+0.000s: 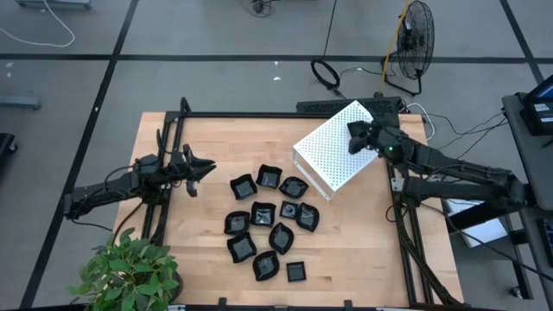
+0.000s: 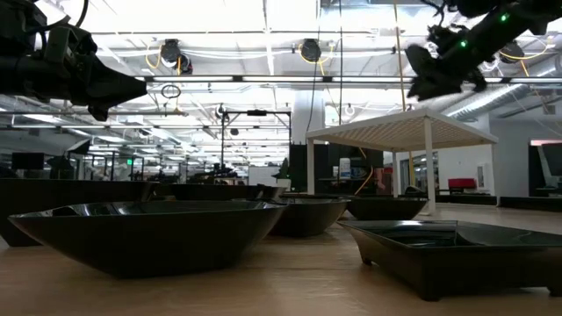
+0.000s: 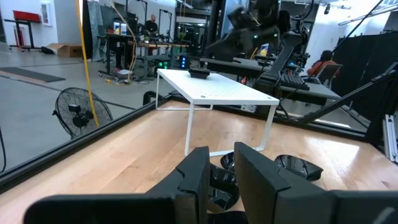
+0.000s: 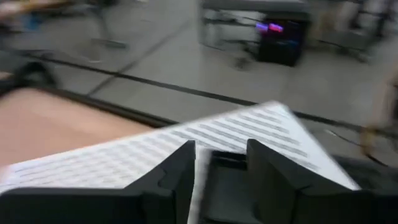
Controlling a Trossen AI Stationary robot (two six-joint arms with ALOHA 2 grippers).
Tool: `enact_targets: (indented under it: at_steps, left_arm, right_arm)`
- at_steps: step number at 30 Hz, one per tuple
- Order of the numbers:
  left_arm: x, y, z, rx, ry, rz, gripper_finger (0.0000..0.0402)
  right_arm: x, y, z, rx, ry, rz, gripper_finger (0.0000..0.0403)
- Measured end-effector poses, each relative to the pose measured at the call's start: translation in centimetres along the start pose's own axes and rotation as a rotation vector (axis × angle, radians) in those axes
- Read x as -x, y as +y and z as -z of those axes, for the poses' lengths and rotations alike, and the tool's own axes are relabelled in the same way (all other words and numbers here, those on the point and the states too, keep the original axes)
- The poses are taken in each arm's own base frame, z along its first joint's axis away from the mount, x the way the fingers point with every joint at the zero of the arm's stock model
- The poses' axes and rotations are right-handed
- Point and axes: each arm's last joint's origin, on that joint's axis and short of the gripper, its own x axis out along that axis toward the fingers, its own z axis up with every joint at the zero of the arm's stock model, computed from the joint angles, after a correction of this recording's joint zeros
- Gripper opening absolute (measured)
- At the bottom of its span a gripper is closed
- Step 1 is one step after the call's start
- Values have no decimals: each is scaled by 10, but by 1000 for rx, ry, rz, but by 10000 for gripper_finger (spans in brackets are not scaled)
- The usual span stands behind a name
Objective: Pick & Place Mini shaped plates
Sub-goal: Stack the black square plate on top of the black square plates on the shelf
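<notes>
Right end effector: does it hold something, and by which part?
Nothing is held. The right end effector is open above the white box; one mini shaped plate lies free on its top.

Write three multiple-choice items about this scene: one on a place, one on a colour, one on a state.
1. Where is the right pincer?
A. above the white box
B. over the plant
C. low among the dishes on the table

2. What colour are the mini plates?
A. white
B. black
C. green

3. What does the left pincer hold?
A. a plate
B. nothing
C. the box

Answers: 1 A, the high view shows it over the box's far corner. 2 B, all are glossy black. 3 B, its wrist view shows an empty gap between the fingers.
</notes>
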Motion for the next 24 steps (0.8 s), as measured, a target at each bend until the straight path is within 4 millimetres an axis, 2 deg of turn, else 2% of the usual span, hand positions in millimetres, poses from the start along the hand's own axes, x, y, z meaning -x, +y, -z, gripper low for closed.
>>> enact_targets:
  at_steps: [4, 9, 12, 15, 18, 20, 24]
  left_arm:
    - [0, 0, 0, 0, 0, 0, 77]
    - [0, 0, 0, 0, 0, 0, 76]
    - [0, 0, 0, 0, 0, 0, 77]
    - [0, 0, 0, 0, 0, 0, 77]
    - [0, 0, 0, 0, 0, 0, 77]
    - [0, 0, 0, 0, 0, 0, 76]
    - [0, 0, 0, 0, 0, 0, 77]
  right_arm:
    - [5, 15, -12, -68, -76, -251, 147]
    - [18, 42, -27, -169, -149, -729, 148]
    - [31, 65, -31, -166, -195, -1055, 150]
    - [47, 96, -24, -125, -257, -1295, 155]
    - [65, 131, -4, -18, -294, -1440, 170]
    - [81, 156, 11, 67, -265, -1471, 184]
    - [117, 207, 28, 318, -103, -1344, 205]
